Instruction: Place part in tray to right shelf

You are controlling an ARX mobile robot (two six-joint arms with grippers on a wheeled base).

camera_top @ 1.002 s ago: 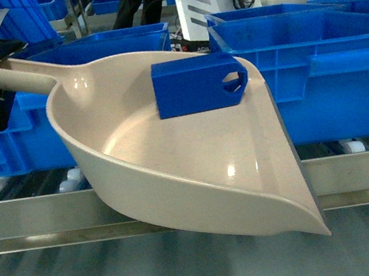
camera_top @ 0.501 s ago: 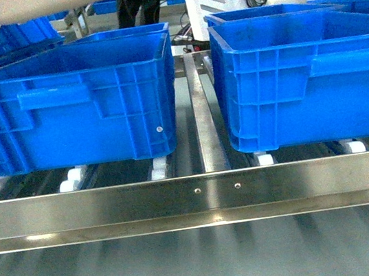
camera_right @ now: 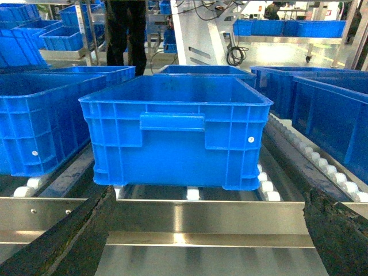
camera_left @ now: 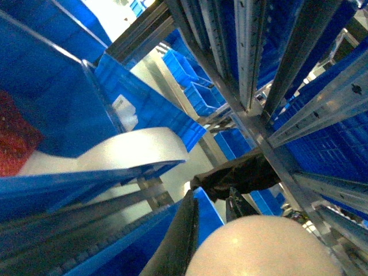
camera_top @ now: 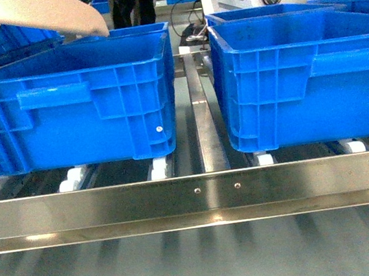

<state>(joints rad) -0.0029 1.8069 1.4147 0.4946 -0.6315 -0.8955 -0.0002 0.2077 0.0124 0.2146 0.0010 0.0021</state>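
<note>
High above the left end effector's (camera_left: 210,215) side of the right shelf (camera_top: 194,202), the tray (camera_top: 28,19) is mid-delivery!

Only the tray's pale underside shows, hanging over the far rim of the left crate (camera_top: 75,105), and the left end effector looks clamped on the tray, cream plastic pressed against one dark finger (camera_left: 178,236). The part is out of sight, so I can't tell whether it still rides in the scoop. Straight ahead of the right end effector (camera_right: 207,247) sits the right crate (camera_right: 175,129); its jaws are spread wide and it holds nothing. By my reading the carry is ending, and the next move calls for tipping the part out of the tray onto the shelf. A second ago the tray filled the head view with the part near its rim; now it is up in the corner.
</note>
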